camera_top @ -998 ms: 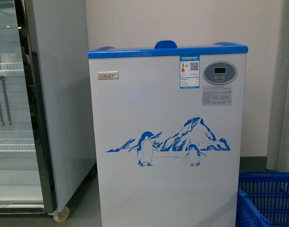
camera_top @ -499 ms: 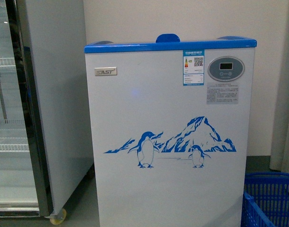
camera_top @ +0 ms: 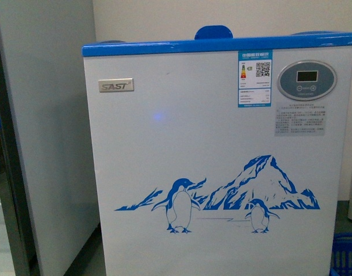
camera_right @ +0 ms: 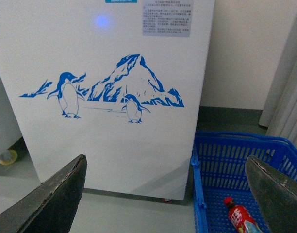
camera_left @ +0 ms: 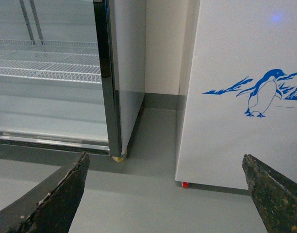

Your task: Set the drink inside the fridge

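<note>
The fridge (camera_top: 216,167), a white chest cooler with a blue top rim and a penguin-and-mountain decal, fills the front view; its front also shows in the left wrist view (camera_left: 245,73) and the right wrist view (camera_right: 114,87). The drink (camera_right: 240,216), a red-capped bottle with a red label, lies in the blue basket (camera_right: 206,160) to the fridge's right. My right gripper (camera_right: 168,194) is open, above the floor by the basket's edge, with nothing between its fingers. Over bare floor in front of the fridge's left corner, my left gripper (camera_left: 165,191) hangs open and empty.
A tall glass-door cabinet (camera_left: 51,73) with white wire shelves stands left of the fridge, a narrow gap of grey floor (camera_left: 153,126) between them. A wall runs behind. A corner of the blue basket (camera_top: 345,256) shows at the front view's lower right.
The fridge has grown larger and shifted in the front view, so the robot has come closer. The upright cabinet and the blue basket have slid almost out of that view.
</note>
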{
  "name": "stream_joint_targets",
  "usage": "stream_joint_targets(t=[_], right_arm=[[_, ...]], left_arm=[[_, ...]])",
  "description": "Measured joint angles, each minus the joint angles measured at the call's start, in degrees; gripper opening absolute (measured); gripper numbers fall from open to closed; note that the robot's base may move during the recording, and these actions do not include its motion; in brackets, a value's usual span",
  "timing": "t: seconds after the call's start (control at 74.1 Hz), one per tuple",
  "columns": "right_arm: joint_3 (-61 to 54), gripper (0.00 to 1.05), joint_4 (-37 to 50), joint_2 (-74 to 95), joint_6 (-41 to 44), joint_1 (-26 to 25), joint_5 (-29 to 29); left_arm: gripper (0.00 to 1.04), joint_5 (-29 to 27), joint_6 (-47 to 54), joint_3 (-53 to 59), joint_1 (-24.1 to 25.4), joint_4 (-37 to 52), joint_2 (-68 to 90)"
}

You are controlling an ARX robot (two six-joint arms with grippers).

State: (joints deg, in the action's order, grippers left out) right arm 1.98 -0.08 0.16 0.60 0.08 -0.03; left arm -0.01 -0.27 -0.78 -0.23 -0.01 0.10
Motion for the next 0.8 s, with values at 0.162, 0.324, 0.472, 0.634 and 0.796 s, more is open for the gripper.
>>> stream_joint_targets(t=[0.162,0.324,0.472,0.634,0.796], right_arm=[[-0.02,0.98,0.0,0.0,0.0,0.0,-0.02],[-0.02,0.98,0.0,0.0,0.0,0.0,-0.02],[0.0,0.98,0.0,0.0,0.0,0.0,0.0],[-0.02,0.98,0.0,0.0,0.0,0.0,0.0],[-0.02,0.98,0.0,0.0,0.0,0.0,-0.04]], left_arm=[[0.97,0.0,0.02,0.0,0.0,0.0,0.0],[0.97,0.04,0.02,0.0,0.0,0.0,0.0],[0.97,0.0,0.0,0.0,0.0,0.0,0.0],[0.97,0.0,0.02,0.0,0.0,0.0,0.0],[0.97,0.0,0.02,0.0,-0.02,0.0,0.02]])
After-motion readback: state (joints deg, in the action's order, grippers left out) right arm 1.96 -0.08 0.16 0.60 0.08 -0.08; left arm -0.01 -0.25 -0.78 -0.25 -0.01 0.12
